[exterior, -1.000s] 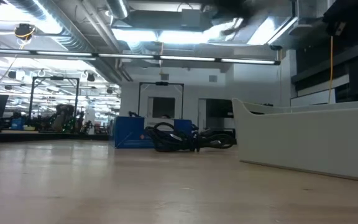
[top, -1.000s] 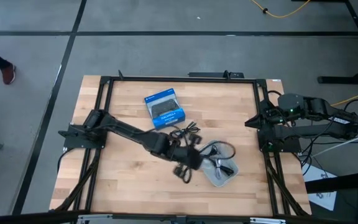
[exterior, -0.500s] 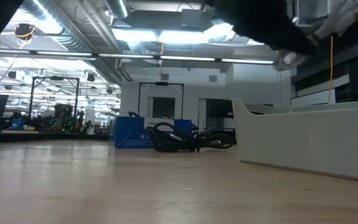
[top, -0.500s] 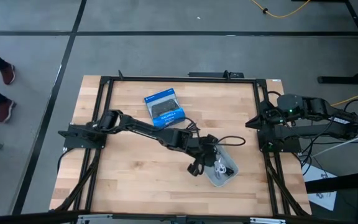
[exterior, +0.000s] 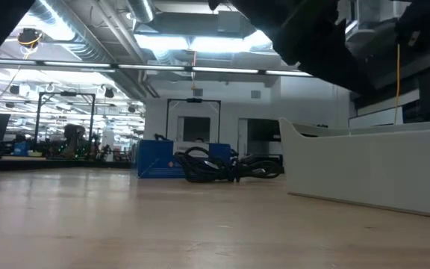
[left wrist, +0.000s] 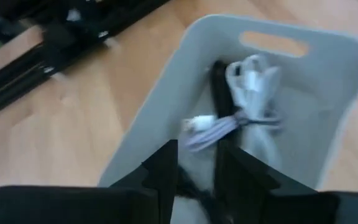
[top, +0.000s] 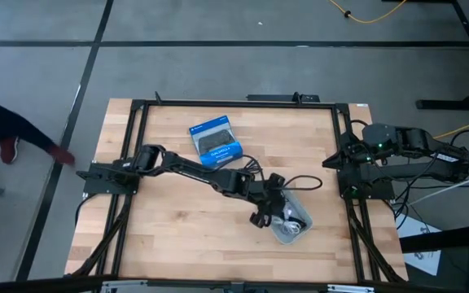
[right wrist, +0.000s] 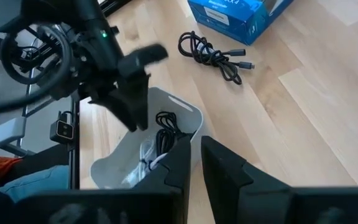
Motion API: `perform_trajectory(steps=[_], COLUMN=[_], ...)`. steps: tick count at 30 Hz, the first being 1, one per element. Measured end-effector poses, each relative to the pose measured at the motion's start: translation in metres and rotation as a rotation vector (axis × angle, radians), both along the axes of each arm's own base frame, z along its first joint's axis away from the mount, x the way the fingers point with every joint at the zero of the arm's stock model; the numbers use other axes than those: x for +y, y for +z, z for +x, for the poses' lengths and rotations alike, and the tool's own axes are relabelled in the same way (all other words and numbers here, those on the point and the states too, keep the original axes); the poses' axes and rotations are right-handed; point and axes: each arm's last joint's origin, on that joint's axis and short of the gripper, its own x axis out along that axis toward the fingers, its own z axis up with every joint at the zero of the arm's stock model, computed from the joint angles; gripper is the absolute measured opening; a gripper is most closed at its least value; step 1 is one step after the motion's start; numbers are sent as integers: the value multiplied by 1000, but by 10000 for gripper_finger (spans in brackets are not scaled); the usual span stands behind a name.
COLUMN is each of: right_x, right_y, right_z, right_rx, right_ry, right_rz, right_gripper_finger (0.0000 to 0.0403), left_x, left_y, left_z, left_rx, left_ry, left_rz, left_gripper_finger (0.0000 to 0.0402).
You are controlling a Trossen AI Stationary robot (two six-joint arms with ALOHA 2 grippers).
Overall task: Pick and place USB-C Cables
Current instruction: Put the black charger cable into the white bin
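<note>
On the wooden bench (top: 169, 220), the blue box (top: 216, 140) lies at the far side, and one black cable (top: 241, 169) is coiled just beside it. The left pincer (top: 277, 213) hangs over the pale grey tray (top: 298, 232), its fingers opening above a black cable (left wrist: 188, 183). Inside the tray lie a whitish cable (left wrist: 247, 93) and another black one (left wrist: 218, 90). The right pincer (right wrist: 194, 163) rests at the bench's right edge, its fingers nearly closed.
</note>
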Motion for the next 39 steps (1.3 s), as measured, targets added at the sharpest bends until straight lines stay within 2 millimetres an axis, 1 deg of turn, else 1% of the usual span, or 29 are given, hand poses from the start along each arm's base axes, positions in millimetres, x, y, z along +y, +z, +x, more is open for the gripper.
perform_trajectory(steps=[3,7,12,15,16,18,20,22,24,25,27,29,31,33,35,37,39], right_x=[0,0,0,0,0,0,-2,-5,-7,-8,-9,-10,-9,-7,-4,0,4], right_y=[0,0,-1,-1,-1,-1,0,0,-2,-5,-20,-37,-59,-75,-85,-88,-90], right_z=[0,0,0,0,-1,-1,0,0,1,1,4,10,16,25,32,37,38], right_rx=[3,3,7,10,10,11,7,7,4,7,42,41,37,-44,-155,-298,-434], right_ry=[0,0,0,0,-1,-16,-71,-161,-261,-305,-364,-387,-391,-340,-247,-141,-27], right_rz=[0,0,1,1,1,-4,-24,-53,-69,-63,-43,-18,57,129,140,97,13], right_gripper_finger=[45,45,45,45,45,45,45,45,45,45,45,45,45,45,45,45,45], left_x=[3,10,24,32,35,39,42,44,46,47,47,47,47,47,47,48,49], left_y=[8,30,58,75,79,85,88,90,92,92,92,90,89,89,89,89,89], left_z=[-4,-17,-43,-59,-67,-76,-89,-96,-108,-115,-120,-127,-130,-133,-133,-132,-132], left_rx=[-14,-5,76,115,149,172,248,288,367,409,455,529,554,578,581,577,573], left_ry=[90,235,368,422,440,482,504,534,550,564,577,586,598,603,602,603,607], left_rz=[99,278,390,378,368,327,287,256,241,248,218,214,203,204,206,204,200], left_gripper_finger=[112,113,113,113,112,110,110,111,111,111,110,108,106,106,106,106,107])
